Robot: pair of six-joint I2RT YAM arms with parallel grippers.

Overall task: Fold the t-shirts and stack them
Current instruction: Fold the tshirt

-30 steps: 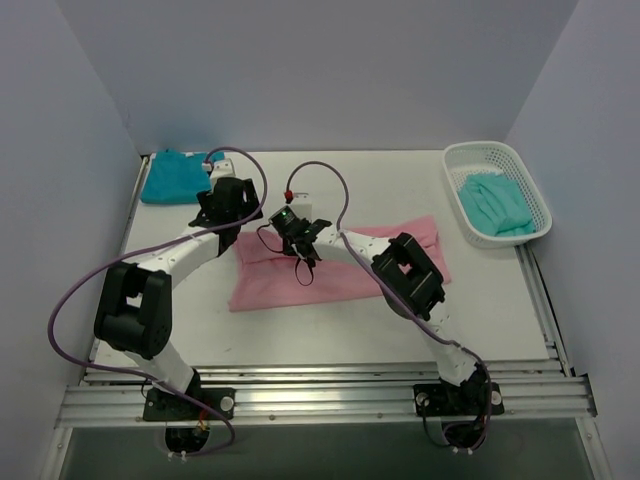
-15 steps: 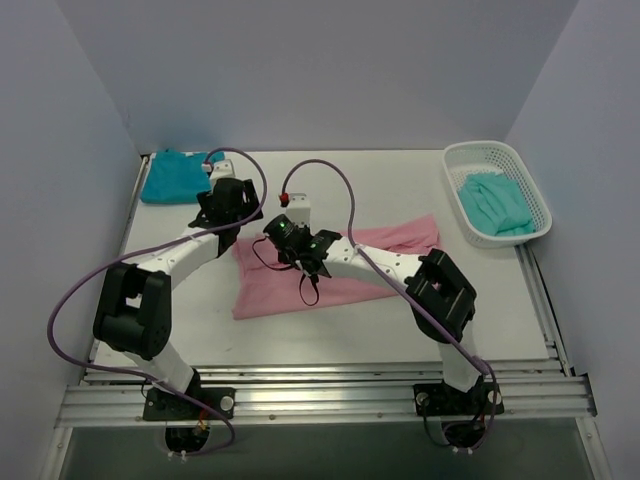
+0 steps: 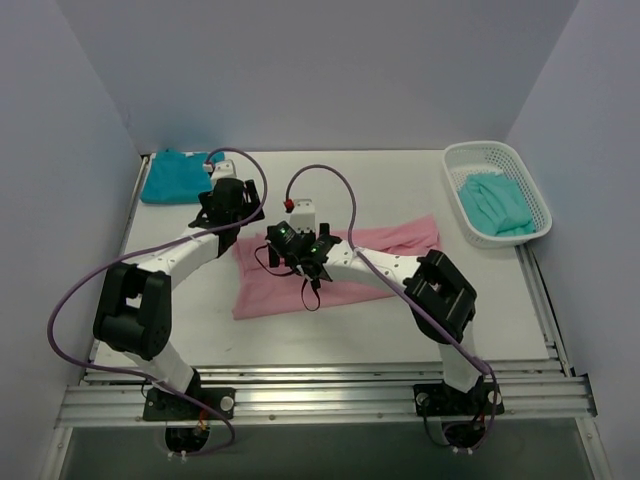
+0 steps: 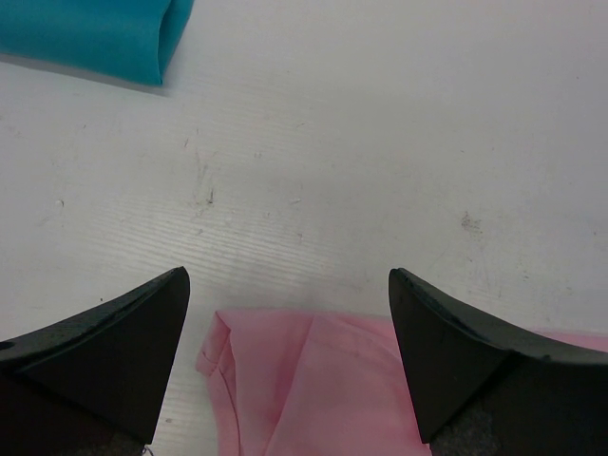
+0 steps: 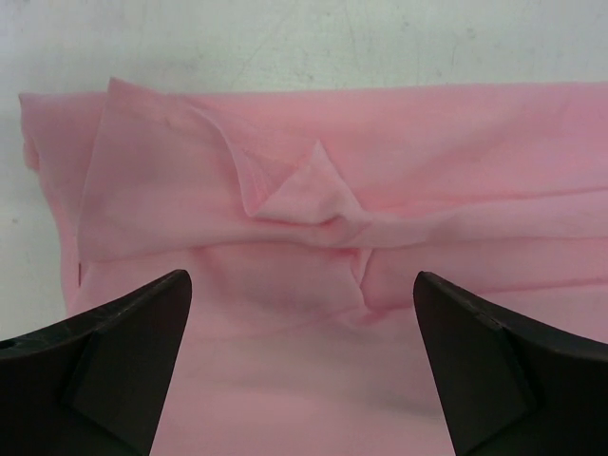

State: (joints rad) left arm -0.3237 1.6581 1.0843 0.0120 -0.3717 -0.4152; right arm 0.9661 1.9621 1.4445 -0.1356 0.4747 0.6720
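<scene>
Looking down past the right gripper [image 5: 299, 285], its two dark wedge-shaped fingers [image 5: 123, 351] stand wide apart with nothing clamped between them; right under and between them lies the light pink t-shirt [image 5: 313, 152], soft matte cloth flattened into a long band, with a little triangular peak pinched up just ahead of the tips and creases fanning off to both sides; its folded end runs out just past one finger; beyond the shirt there's the white table [image 5: 285, 38], a bit scuffed.

Left gripper [image 4: 287, 275] is gaping too, holding nothing; a rounded, hemmed corner of that pink shirt sits low between its fingers, apart from both as far as I can tell; ahead of the tips it's more table, faintly ridged with grey marks; further on, off toward one finger's side, the deep teal t-shirt [image 4: 95, 33] lies folded with a smooth rolled edge.

From the top view, well apart from both grippers on the right arm's side, the white mesh basket [image 3: 497, 150], a rounded plastic lattice, holds the paler mint-teal t-shirt [image 3: 495, 205], crumpled.
</scene>
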